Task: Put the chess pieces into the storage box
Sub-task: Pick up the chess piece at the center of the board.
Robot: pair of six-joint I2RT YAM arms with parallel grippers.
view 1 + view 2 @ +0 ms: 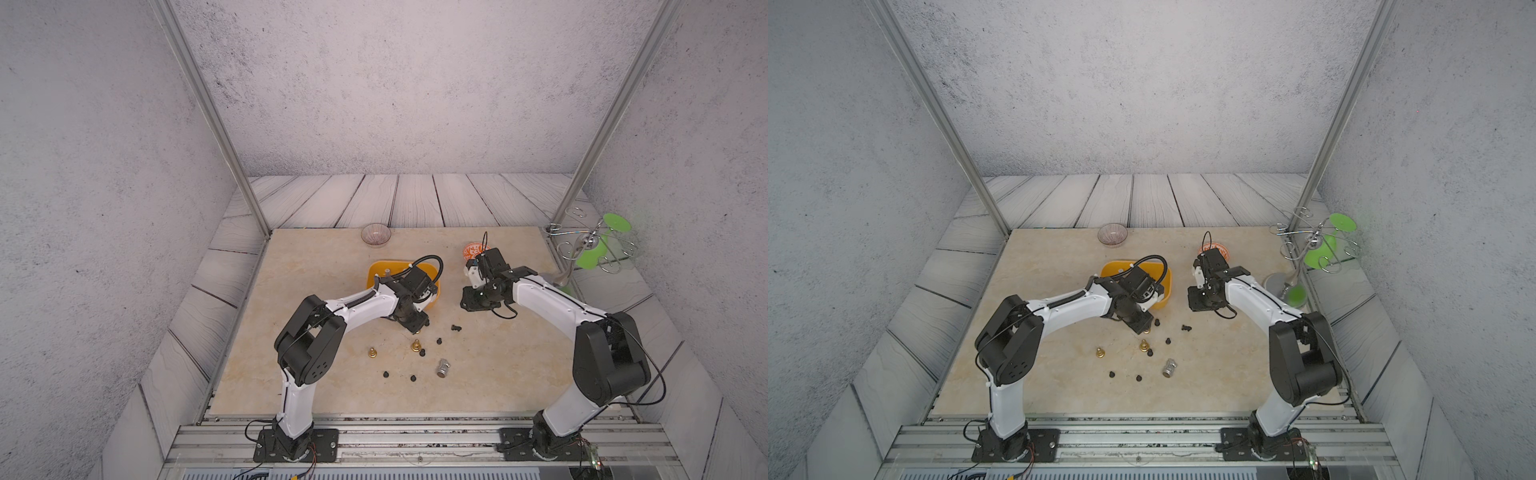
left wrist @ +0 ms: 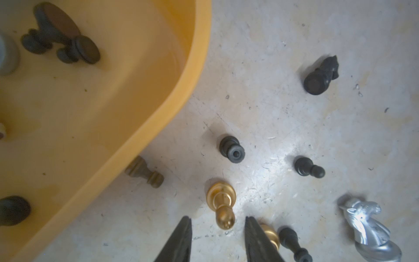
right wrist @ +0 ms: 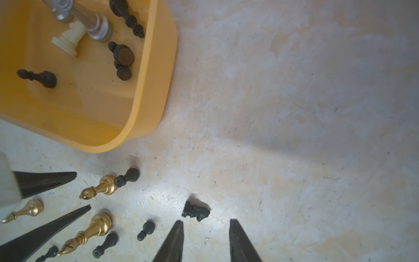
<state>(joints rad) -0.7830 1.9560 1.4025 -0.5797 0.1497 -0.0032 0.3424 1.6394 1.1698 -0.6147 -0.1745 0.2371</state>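
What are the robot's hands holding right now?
Nothing. The left gripper has its open jaws on either side of a gold chess piece without touching it. The right gripper is open and empty.

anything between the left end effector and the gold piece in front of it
Nothing visible. The gold piece sits just ahead of the open left end effector, bare table around it; a second gold piece sits close outside one finger.

Soft even light, faint shadows, glare patch on bench (image 2: pixel 269 181), storage box (image 2: pixel 186 86) blurred, top-view edges bowed
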